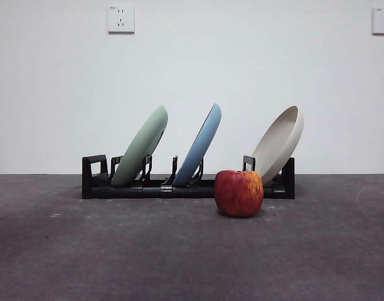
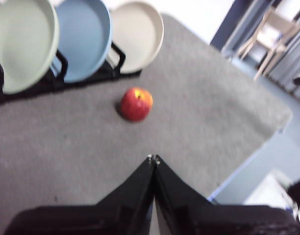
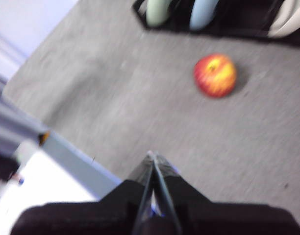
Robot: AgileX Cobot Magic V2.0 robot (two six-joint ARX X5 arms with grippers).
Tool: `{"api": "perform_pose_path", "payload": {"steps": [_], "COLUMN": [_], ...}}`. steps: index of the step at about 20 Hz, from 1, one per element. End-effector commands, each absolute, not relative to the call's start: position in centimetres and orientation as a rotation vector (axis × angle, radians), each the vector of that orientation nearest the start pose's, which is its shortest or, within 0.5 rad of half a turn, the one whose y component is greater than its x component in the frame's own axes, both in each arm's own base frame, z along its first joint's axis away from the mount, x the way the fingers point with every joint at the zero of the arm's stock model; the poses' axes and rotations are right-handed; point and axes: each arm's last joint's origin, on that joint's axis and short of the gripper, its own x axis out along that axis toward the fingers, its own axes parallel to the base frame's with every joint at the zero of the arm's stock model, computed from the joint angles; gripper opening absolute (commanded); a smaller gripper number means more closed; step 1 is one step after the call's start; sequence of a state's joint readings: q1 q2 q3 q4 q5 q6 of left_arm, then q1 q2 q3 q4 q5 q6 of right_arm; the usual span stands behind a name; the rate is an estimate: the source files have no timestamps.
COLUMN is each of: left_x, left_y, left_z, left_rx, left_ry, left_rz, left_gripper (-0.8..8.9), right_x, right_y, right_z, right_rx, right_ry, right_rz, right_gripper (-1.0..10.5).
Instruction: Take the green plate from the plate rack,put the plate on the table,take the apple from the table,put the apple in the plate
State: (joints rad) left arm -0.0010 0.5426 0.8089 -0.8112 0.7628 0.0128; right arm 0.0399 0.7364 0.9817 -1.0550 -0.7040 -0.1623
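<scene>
The rack (image 1: 187,182) stands across the table (image 1: 117,251) near the back wall, with three plates leaning in its slots. The green plate (image 1: 140,154) sits at one end, the blue plate (image 1: 198,145) in the middle, and the beige plate (image 1: 278,145) at the other end; all tilt the same way. The apple (image 1: 239,193) rests on the table just in front of the rack, below the beige plate and apart from it. The left gripper (image 2: 153,158) hangs above bare table, well short of the apple (image 2: 136,104), its jaws pressed together at the tips. The right gripper (image 3: 152,155) also hovers over open table, away from the apple (image 3: 215,75), its jaws likewise closed with nothing between them.
</scene>
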Motion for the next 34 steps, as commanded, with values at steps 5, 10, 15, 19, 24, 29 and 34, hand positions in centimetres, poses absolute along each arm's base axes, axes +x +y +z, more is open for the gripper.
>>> {"api": "perform_pose_path", "payload": {"steps": [5, 10, 15, 19, 24, 29, 34], "left_x": [8.8, 8.9, 9.6, 11.7, 17.3, 25.4, 32.3], "left_y": [-2.0, -2.0, -2.0, -2.2, -3.8, -7.4, -11.0], "left_z": [32.2, 32.2, 32.5, 33.7, 35.6, 34.8, 30.9], "left_rx": [-0.115, -0.145, -0.148, -0.113, -0.051, 0.020, 0.050], "left_ry": [0.541, 0.547, 0.524, 0.499, 0.488, 0.488, 0.521], "left_rz": [-0.771, -0.754, -0.739, -0.721, -0.708, -0.665, -0.664], "left_gripper": [0.25, 6.29, 6.29, 6.28, 6.28, 6.28, 6.27], "right_x": [10.9, 10.9, 10.9, 10.9, 11.0, 11.0, 10.9], "right_y": [2.8, 2.8, 2.8, 2.8, 2.8, 2.8, 2.8], "right_z": [33.3, 33.3, 33.3, 33.3, 33.3, 33.3, 33.2], "right_rx": [0.063, 0.105, 0.107, 0.108, 0.108, 0.108, 0.108], "right_ry": [0.730, 0.750, 0.752, 0.752, 0.753, 0.753, 0.754], "right_rz": [0.819, 0.803, 0.802, 0.801, 0.801, 0.801, 0.801], "right_gripper": [1.2, 6.9, 6.9, 6.8, 6.8, 6.8, 6.8]}}
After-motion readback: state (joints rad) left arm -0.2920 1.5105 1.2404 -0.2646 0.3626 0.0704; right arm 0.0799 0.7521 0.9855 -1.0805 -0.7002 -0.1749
